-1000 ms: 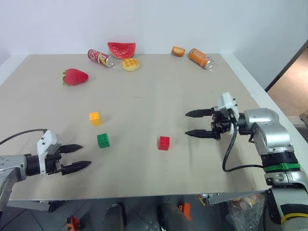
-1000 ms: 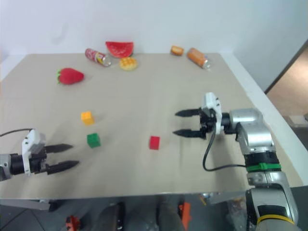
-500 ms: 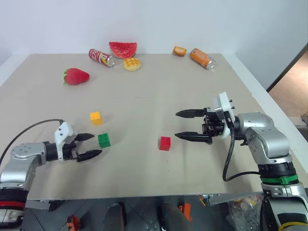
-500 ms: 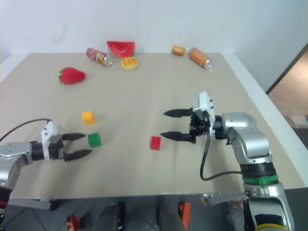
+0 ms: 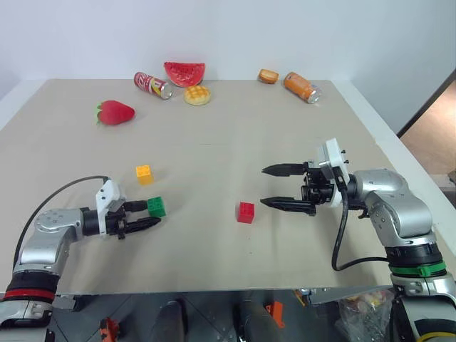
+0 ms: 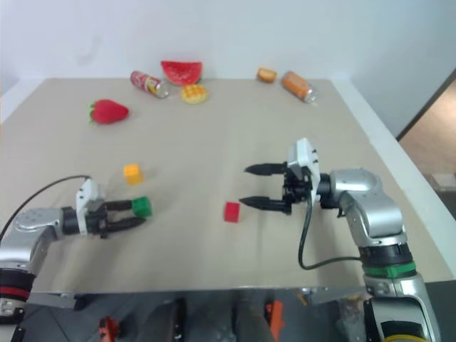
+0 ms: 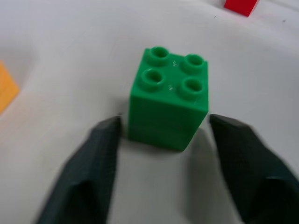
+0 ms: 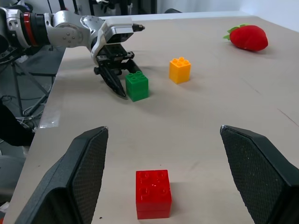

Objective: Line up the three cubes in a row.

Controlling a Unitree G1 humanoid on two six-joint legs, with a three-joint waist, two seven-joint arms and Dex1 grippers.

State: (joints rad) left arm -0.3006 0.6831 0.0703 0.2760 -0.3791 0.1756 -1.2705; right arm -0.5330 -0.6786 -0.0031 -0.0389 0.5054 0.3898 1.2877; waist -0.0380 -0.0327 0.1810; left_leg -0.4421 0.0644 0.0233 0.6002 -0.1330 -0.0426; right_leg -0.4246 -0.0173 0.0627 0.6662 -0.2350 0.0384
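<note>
Bright, even overhead light falls on the table (image 5: pixel 285 128), with soft, short shadows beside the green cube (image 7: pixel 168 109). In the left wrist view, the fingers (image 7: pixel 88 172) flanking it are blurred.

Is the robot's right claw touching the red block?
Apart. In the right wrist view the red cube sits between the fingers of the open right gripper, with bare table either side.

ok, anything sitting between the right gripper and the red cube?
Nothing visible. The right gripper is open with the red cube just ahead of its fingers, and only bare table lies between them. The green cube and yellow-orange cube sit well beyond it.
</note>
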